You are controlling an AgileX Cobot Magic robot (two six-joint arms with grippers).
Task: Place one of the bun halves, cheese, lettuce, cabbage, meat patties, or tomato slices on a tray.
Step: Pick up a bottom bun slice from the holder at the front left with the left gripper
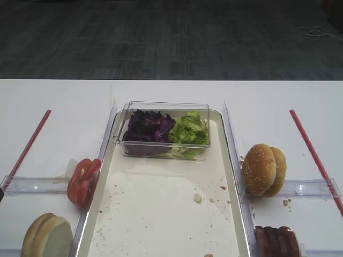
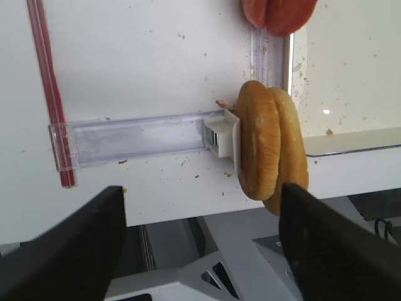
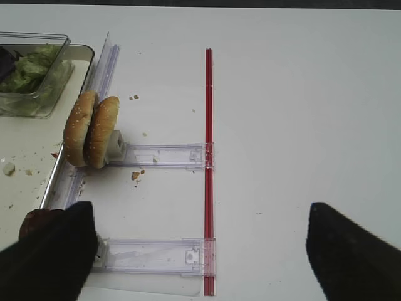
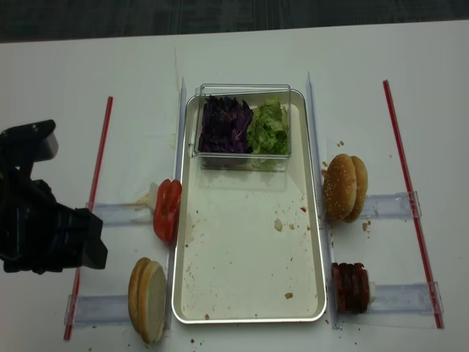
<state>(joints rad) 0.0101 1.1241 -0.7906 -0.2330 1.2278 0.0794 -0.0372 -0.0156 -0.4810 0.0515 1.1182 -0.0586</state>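
Closest to us, the left claw (image 2: 200,251) hangs with its dark fingers (image 2: 69,251) spread wide and holding nothing, just short of the flat cream-faced bun halves (image 2: 270,147) standing on edge against a clear plastic holder (image 2: 141,132) at the bench's near left. We judge them light, soft and crumbly (a hard pinch would dent them), so we would take one across its tan crust. The large cream-white tray (image 4: 249,271) lies just beside. The right claw (image 3: 200,251) also gapes empty.
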